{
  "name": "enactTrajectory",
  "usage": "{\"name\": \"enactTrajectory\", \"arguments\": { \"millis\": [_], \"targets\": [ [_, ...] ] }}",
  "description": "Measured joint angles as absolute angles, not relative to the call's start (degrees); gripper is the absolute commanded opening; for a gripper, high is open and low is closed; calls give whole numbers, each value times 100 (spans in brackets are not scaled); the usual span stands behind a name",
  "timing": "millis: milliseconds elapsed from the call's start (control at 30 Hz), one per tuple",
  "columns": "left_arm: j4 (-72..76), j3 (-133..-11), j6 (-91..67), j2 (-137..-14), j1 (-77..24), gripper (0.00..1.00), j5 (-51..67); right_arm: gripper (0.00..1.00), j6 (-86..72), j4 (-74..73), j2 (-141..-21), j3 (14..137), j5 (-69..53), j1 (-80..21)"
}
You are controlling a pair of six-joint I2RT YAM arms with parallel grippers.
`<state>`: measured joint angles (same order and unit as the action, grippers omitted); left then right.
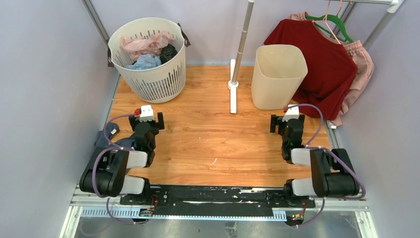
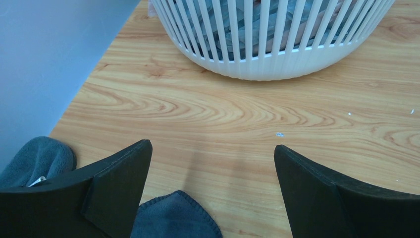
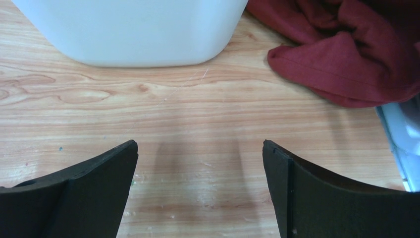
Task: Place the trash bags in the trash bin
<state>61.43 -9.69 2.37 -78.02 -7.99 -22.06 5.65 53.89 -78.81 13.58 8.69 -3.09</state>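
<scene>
Since both arms sit low at the near edge w/ nothing gripped, the task is at its very first step: reaching for the bag. The jaws of the left arm [image 1: 116,166] stand wide open and empty; same for the right arm [image 1: 319,171].

The trash bag [image 1: 143,44], pale pink, thin and crinkly, lies bunched on top inside the white slotted basket [image 1: 158,82] at far left, next to a blue plastic bag. The trash bin [image 1: 277,74] is cream plastic w/ smooth solid walls and a rounded rim, narrower at the bottom. It stands upright on the wood-grain bench [image 1: 208,144] at far right, well apart from the basket. A dark red shirt [image 1: 322,64] hangs just beside it.

Next move, in my judgement: the left arm goes up over the basket rim and pinches only the pink film, not the blue. Such film is prob. slippery and may trail.
</scene>
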Motion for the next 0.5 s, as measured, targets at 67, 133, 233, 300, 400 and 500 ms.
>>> {"name": "enactTrajectory", "arguments": {
  "millis": [67, 133, 233, 300, 400, 500],
  "targets": [
    [5942, -978, 237, -7629, -799, 100, -2202, 100, 585, 4941, -7505, 1411, 873, -309],
    [5548, -1050, 242, -7249, -799, 100, -2187, 100, 607, 4086, -6700, 1664, 825, -311],
    [4724, -1332, 161, -6425, -799, 100, -2132, 100, 593, 3242, -5583, 2241, 703, -311],
    [4130, -1643, -64, -5688, -801, 100, -2045, 100, 545, 2805, -4939, 2558, 554, -311],
    [3520, -2082, -521, -4727, -801, 100, -1837, 100, 390, 2189, -4185, 2818, 340, -311],
    [2797, -2637, -1063, -3887, -801, 100, -1476, 100, 5, 1286, -3597, 3170, 139, -311]
  ]
}}
